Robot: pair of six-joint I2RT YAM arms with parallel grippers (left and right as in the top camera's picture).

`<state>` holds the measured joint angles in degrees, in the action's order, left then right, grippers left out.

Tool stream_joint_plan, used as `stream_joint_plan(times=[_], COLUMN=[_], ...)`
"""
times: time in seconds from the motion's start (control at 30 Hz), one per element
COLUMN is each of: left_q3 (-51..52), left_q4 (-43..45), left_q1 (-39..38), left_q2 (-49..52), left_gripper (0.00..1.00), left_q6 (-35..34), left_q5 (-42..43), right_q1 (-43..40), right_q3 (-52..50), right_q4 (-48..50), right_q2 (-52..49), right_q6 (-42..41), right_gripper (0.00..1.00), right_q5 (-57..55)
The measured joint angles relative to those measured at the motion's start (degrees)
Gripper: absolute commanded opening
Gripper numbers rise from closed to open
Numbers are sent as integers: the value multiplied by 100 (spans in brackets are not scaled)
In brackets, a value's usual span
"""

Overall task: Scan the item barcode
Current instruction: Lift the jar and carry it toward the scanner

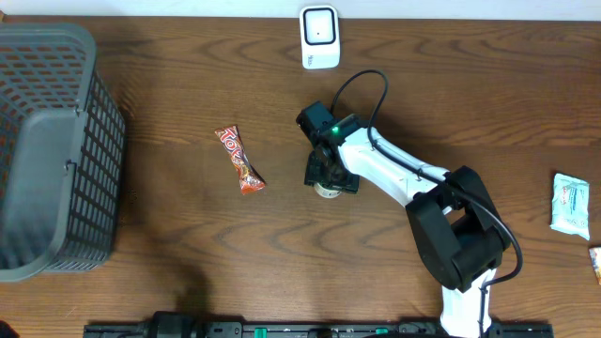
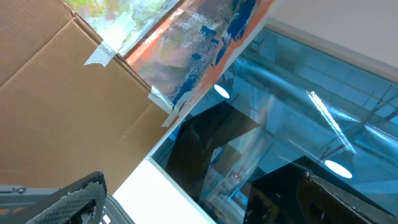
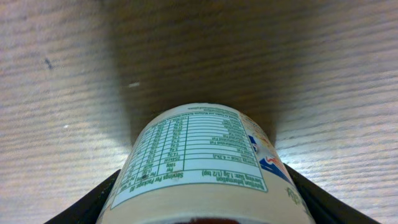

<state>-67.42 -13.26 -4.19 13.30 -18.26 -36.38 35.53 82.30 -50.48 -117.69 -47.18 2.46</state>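
We look down on a brown wooden table (image 1: 188,253). A grey slatted plastic basket (image 1: 101,169) stands at its left edge. A red-and-orange candy bar wrapper (image 1: 239,161) lies well apart to the right. A flat white-and-green packet (image 1: 570,204) rests near the right edge. From the left wrist, we see taped brown cardboard (image 2: 56,106).

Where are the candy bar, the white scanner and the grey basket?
candy bar (image 1: 239,160): overhead view, middle of its wrapper.
white scanner (image 1: 319,36): overhead view, its front face.
grey basket (image 1: 101,160): overhead view, mesh side wall.
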Motion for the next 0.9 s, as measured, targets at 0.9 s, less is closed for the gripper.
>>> stream_joint_plan(times=[0.9], left_q3=[0], left_q4=[2], left_q1=[2], left_q2=[0], left_gripper=[98], left_q6=[0], left_q5=[0], right_q1=[-732], right_q3=[1593], right_q4=[-4203], right_q2=[-166], right_q6=[2446], right_gripper=[54], right_q5=[2284])
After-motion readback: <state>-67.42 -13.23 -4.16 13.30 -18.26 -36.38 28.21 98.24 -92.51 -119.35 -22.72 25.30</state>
